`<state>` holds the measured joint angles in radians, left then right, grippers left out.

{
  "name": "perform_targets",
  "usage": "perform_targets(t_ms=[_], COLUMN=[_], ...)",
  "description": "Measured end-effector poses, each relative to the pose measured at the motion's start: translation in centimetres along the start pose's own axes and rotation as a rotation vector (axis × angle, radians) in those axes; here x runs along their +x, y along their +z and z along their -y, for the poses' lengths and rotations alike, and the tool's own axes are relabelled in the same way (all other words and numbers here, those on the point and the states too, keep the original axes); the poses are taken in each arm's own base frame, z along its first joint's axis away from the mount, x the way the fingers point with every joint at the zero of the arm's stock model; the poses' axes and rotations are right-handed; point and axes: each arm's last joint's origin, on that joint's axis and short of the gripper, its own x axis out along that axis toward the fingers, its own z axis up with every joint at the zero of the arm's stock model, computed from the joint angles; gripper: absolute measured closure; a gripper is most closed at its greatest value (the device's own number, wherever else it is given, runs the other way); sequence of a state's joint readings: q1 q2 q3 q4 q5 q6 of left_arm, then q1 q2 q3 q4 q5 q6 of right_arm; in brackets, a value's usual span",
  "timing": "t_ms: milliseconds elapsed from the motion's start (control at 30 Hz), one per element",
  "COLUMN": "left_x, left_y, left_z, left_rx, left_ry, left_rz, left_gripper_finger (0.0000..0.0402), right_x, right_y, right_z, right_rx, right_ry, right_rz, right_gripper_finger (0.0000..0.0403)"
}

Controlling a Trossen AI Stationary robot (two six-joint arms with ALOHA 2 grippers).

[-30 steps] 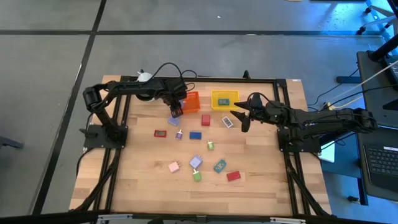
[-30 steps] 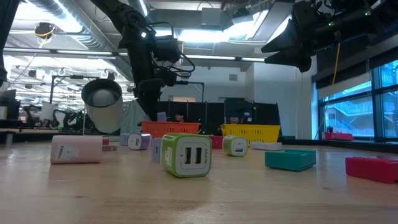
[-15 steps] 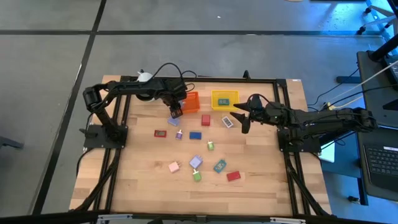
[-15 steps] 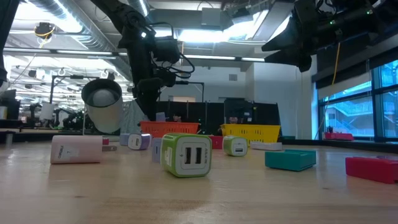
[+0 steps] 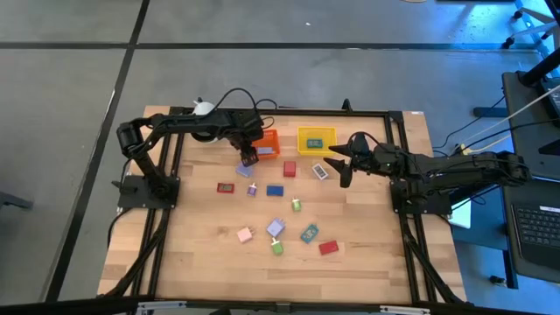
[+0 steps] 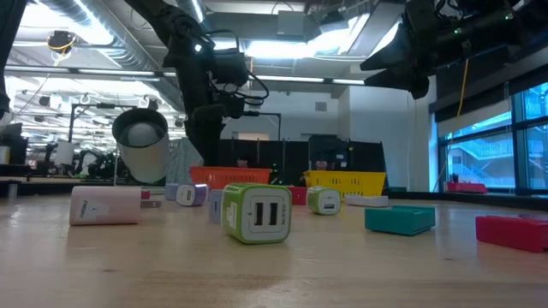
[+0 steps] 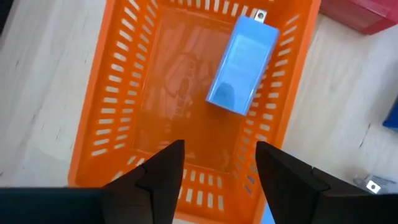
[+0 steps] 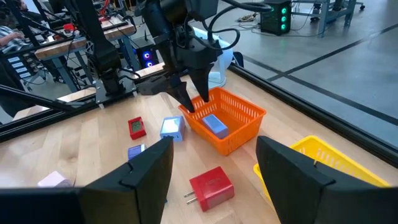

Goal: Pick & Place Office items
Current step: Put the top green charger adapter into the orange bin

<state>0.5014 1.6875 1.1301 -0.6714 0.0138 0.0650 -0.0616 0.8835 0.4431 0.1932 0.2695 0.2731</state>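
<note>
Since the earlier frame my left gripper has spread its fingers and let go of the blue block, which now lies on the floor of the orange bin, up near the top centre of the left wrist view (no finger touching it). From above, that gripper hangs over the bin's near edge, upper middle of the table. My right gripper waits right of centre, just beside the yellow bin, fingers spread and empty. The other blocks lie scattered mid-table: a red one just below the bins, a green one lower down.
</note>
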Motion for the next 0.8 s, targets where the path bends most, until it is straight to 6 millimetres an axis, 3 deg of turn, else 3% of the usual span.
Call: perform_targets(t_ms=[300, 567, 800], left_x=[-0.5, -4.8, -9.1], left_y=[0.3, 4.5, 8.2], left_z=[-0.3, -0.2, 2.8], left_rx=[0.037, 0.049, 0.105], left_ry=[0.116, 0.232, 0.108], left_rz=[0.006, 0.184, 0.520], left_gripper_finger=[0.0184, 0.0185, 0.0183], right_x=[0.0, 0.0, 0.1], right_y=[0.1, 0.5, 0.9], right_z=[0.0, 0.0, 0.7], right_rx=[-0.004, -0.009, -0.025], right_ry=[-0.009, -0.027, -0.072], right_rz=[0.009, 0.053, 0.051], right_gripper_finger=[0.0170, 0.0170, 0.0170])
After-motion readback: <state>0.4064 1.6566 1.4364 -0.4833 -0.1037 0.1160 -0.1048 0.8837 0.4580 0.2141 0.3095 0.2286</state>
